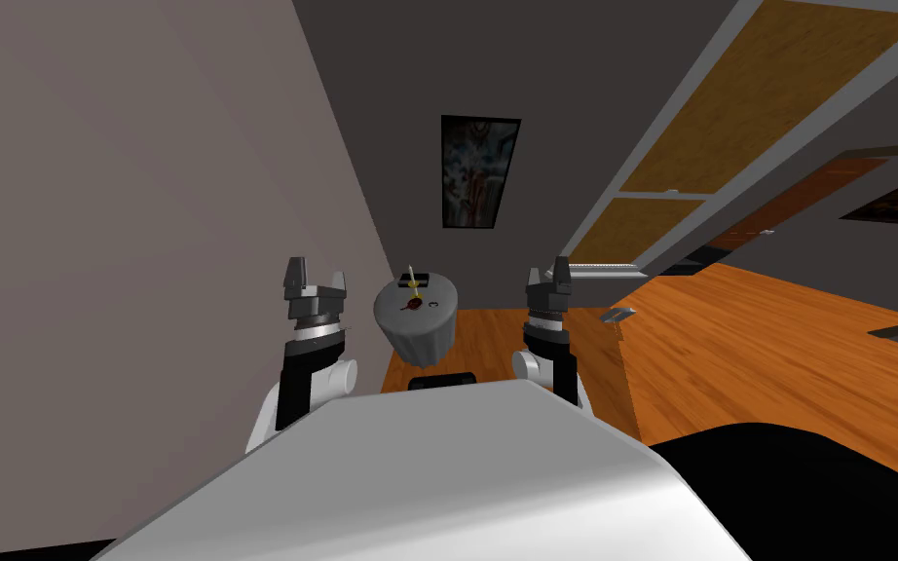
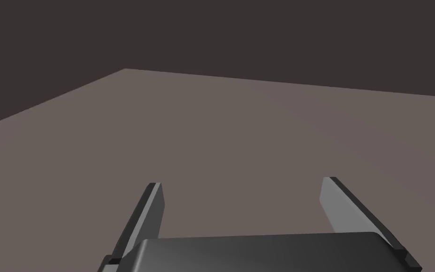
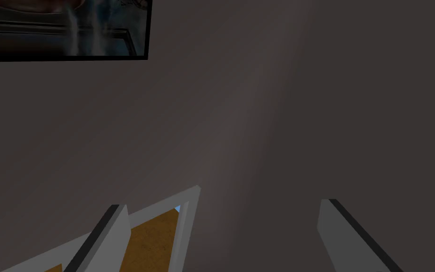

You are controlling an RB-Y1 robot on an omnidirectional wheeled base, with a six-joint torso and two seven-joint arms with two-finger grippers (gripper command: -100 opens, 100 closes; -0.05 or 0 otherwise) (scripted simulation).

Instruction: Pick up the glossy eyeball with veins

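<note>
A small round grey table [image 1: 420,331] stands ahead of me on the wood floor, by the left wall. On its top lies a small dark red round thing [image 1: 410,304], which looks like the eyeball. Beside it are a tiny ring [image 1: 432,305], a thin yellow stick [image 1: 412,277] and a dark flat box [image 1: 414,283]. My left gripper [image 1: 314,278] [image 2: 241,184] is raised to the left of the table, open and holding nothing. My right gripper [image 1: 549,276] [image 3: 223,205] is raised to the right of the table, also open and holding nothing. Both are short of the table.
A pale wall [image 1: 145,243] runs close along my left. A window with brown panels [image 1: 729,107] is at the right, with wood floor [image 1: 749,351] below. A framed picture [image 1: 478,172] hangs on the far wall. A black area [image 1: 827,477] lies at the lower right.
</note>
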